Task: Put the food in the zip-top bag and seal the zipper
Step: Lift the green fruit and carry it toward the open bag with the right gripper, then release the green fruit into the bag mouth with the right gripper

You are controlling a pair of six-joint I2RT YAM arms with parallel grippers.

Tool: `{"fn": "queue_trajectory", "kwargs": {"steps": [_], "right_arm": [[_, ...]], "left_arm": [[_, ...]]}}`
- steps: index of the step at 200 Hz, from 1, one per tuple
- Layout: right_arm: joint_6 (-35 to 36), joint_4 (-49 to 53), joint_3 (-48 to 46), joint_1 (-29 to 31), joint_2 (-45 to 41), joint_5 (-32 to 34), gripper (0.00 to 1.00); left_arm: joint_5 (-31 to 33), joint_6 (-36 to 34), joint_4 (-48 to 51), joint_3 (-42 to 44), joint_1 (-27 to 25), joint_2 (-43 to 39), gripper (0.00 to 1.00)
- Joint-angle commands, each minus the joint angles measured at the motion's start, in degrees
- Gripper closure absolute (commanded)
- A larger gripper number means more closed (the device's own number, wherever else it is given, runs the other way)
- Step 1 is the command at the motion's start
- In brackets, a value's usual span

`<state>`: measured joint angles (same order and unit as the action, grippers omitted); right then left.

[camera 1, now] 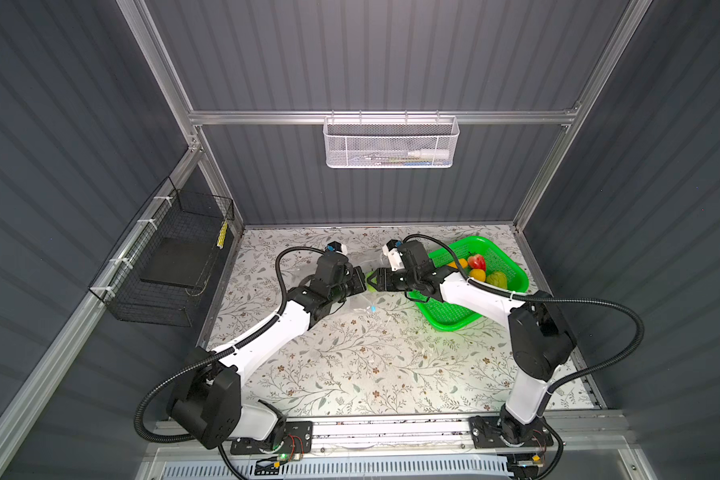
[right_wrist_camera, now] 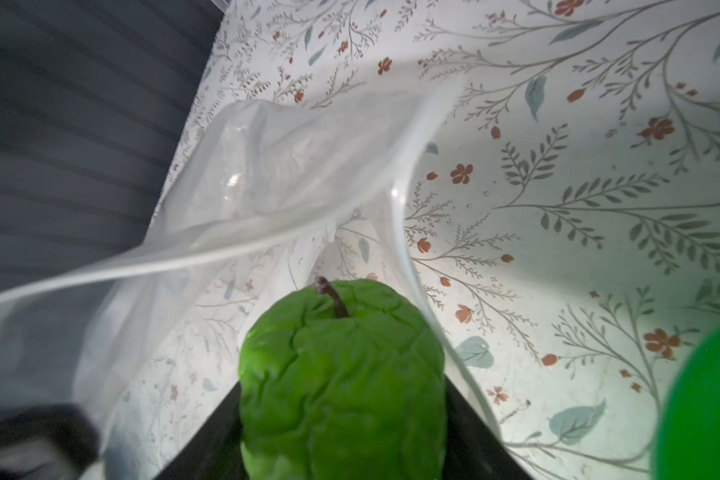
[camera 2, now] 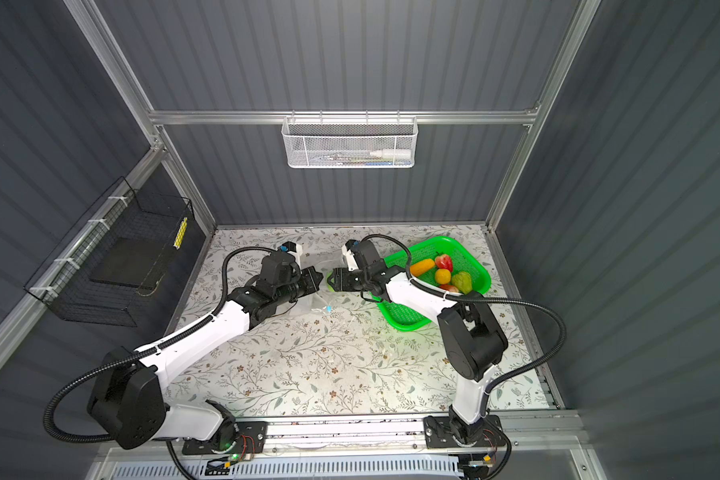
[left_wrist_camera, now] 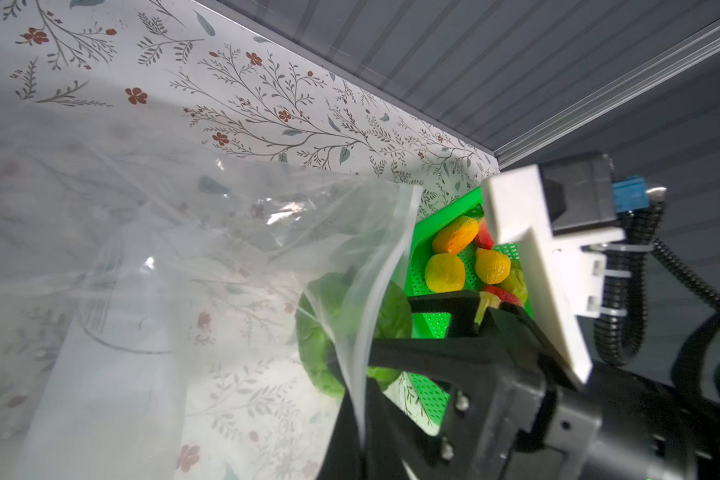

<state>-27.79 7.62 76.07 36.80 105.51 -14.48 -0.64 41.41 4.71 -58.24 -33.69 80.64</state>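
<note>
The clear zip-top bag lies crinkled on the flowered table, in both top views between the two grippers. My left gripper is shut on the bag's zipper strip and holds the mouth up. The blue slider sits on the near end. My right gripper is shut on a green wrinkled fruit with a brown stem, right at the open mouth. More food lies in the green basket: an orange piece, a red one, a yellow one.
A bumpy green fruit also lies in the basket, under the right forearm. A white mesh basket hangs on the back wall and a black wire rack on the left wall. Grey panel walls close in the table.
</note>
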Motion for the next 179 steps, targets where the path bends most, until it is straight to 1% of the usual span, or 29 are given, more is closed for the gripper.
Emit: {"fn": "queue_trajectory", "kwargs": {"steps": [1,19,63,87,109,134,179], "right_arm": [[2.74,4.61,2.71,1.09,1.50,4.10,0.42],[2.92,5.32,3.28,1.68,2.69,4.30,0.40],[2.85,5.61,3.47,2.13,2.77,3.64,0.30],[2.92,5.50,3.72,2.08,1.74,2.61,0.27],[2.59,4.97,4.08,2.06,0.21,0.41,0.19],[1.97,4.01,4.00,1.74,-2.44,-1.29,0.14],[1.54,3.74,2.54,-0.23,-8.28,-2.24,0.13]], "left_arm": [[0.46,-0.24,0.56,-1.66,0.38,0.38,1.00],[0.73,-0.17,0.39,-1.21,0.38,0.39,1.00],[1.08,0.25,0.30,-0.12,0.38,1.07,1.00],[1.34,0.40,0.21,0.19,0.38,1.07,1.00],[1.78,0.37,0.26,0.55,0.38,1.02,1.00],[2.06,0.58,0.21,1.05,0.38,1.10,1.00],[2.42,0.77,0.05,1.76,0.38,0.69,1.00]]}}
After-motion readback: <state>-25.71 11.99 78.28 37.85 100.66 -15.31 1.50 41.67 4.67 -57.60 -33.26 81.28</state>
